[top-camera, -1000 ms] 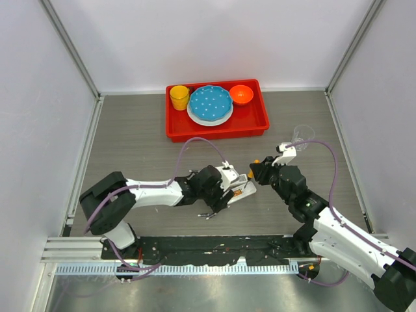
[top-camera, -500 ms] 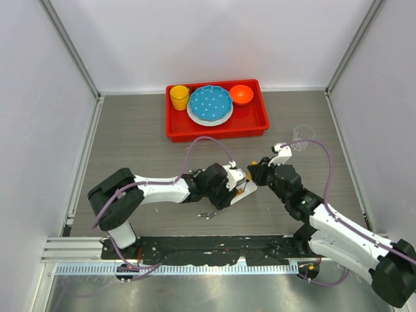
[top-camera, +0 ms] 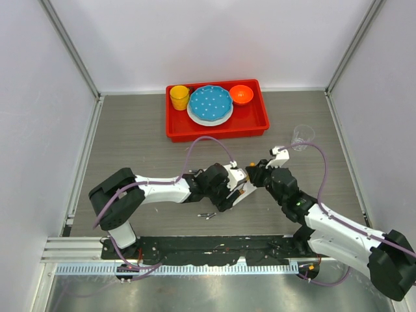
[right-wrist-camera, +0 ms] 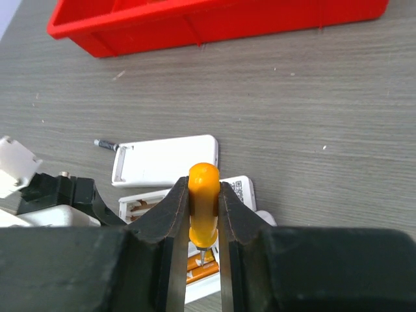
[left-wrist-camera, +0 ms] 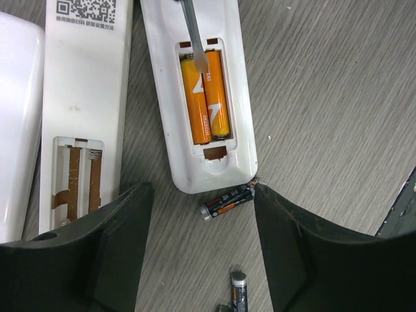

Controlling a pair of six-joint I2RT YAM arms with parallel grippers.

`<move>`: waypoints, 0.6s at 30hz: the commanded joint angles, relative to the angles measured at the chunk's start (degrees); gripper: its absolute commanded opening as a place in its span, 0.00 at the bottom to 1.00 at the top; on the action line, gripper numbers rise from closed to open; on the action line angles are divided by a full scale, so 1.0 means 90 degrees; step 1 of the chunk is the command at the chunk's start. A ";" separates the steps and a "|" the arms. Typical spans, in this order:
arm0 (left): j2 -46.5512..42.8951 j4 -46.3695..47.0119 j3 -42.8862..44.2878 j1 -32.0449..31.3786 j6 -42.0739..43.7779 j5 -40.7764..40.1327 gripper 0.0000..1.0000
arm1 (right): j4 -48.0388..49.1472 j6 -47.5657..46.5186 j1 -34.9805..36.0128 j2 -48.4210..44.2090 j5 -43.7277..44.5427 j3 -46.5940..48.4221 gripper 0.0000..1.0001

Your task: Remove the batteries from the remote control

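**Top external view.** A grey wood-grain table [top-camera: 130, 143] is enclosed by white walls. At its far edge a red tray [top-camera: 260, 123] carries a yellow cup [top-camera: 179, 97], a blue plate [top-camera: 210, 104] and an orange bowl [top-camera: 241, 94]. A clear cup [top-camera: 302, 134] stands apart to the right. The left gripper [top-camera: 235, 187] and right gripper [top-camera: 255, 174] meet near the table's middle, and the white pieces beneath them are largely hidden. Two loose batteries [top-camera: 207, 215] lie near the left gripper, on its near side.

**Left wrist view.** The remote control [left-wrist-camera: 156, 78] lies with its compartment uncovered, holding two orange batteries [left-wrist-camera: 214, 97] side by side. The blade of the screwdriver [left-wrist-camera: 192, 26] rests its tip on the left one. The left gripper's jaws are spread and straddle the remote control's near end, grasping nothing. A dark battery [left-wrist-camera: 226, 201] lies on the table just beside that end, and another battery [left-wrist-camera: 238, 286] lies nearer the camera. To the left is a second remote [left-wrist-camera: 81, 78] with an empty compartment, and beyond it a further white piece [left-wrist-camera: 16, 97].

**Right wrist view.** The right gripper is clenched on the screwdriver's orange handle, the tool upright and its shaft pointing down at the orange batteries. Beyond it a white cover [right-wrist-camera: 166, 159] lies flat on the table.
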 commanded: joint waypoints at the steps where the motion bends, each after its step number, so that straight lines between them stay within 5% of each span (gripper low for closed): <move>1: -0.0197 0.0281 -0.0052 -0.0012 0.0016 0.0035 0.69 | 0.0352 -0.0017 0.0024 -0.0391 0.0410 0.0128 0.01; 8: -0.0063 0.0535 0.0142 -0.0421 -0.0150 -0.0705 0.77 | 0.0001 -0.0017 0.0034 -0.0713 0.0577 0.0129 0.01; 18: 0.0759 0.0242 0.0709 -0.0910 -0.0277 -0.1468 0.64 | -0.0205 -0.0047 0.0034 -0.0899 0.0616 0.0080 0.01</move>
